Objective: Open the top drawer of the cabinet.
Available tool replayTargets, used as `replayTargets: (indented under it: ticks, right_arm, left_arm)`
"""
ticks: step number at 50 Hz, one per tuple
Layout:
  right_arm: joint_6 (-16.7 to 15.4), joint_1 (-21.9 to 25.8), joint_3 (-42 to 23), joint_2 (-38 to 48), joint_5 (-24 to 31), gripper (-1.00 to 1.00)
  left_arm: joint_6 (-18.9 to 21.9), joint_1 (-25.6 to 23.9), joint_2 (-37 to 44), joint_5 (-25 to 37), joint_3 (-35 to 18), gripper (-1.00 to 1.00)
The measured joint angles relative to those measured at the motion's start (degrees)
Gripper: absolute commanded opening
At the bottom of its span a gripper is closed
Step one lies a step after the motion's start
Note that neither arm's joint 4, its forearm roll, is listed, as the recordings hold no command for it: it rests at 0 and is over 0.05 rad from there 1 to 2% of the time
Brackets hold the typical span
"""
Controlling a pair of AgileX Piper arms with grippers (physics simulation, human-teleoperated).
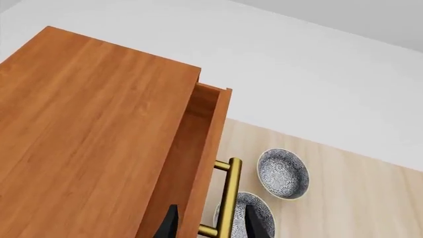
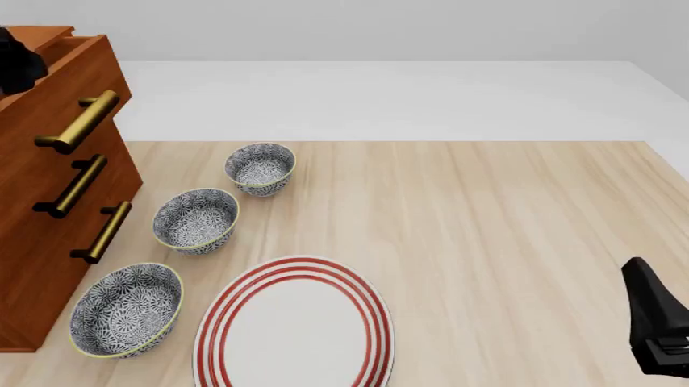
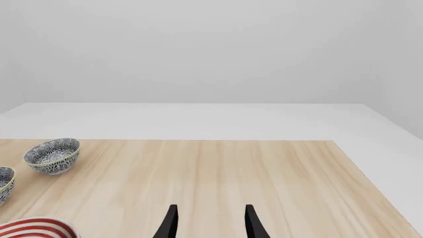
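The cabinet stands at the table's left edge; its top shows in the left wrist view. The top drawer sticks out a little past the two lower ones, and a gap into its inside shows in the left wrist view. Its brass bar handle lies between my left gripper's fingers. My left gripper is above the drawer, open, straddling the drawer front and handle. My right gripper is open and empty, low at the right.
Three patterned bowls stand in a row beside the cabinet's front. A red-striped white plate lies near the front edge. Two more brass handles sit below the top one.
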Motion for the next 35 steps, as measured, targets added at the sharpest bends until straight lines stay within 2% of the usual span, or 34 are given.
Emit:
replayTargets:
  ticks: [35]
  right_arm:
    - [0.0,0.0,0.0,0.0,0.0,1.0]
  left_arm:
    - [0.6,0.9,3.0,-1.8,-0.2,1.0]
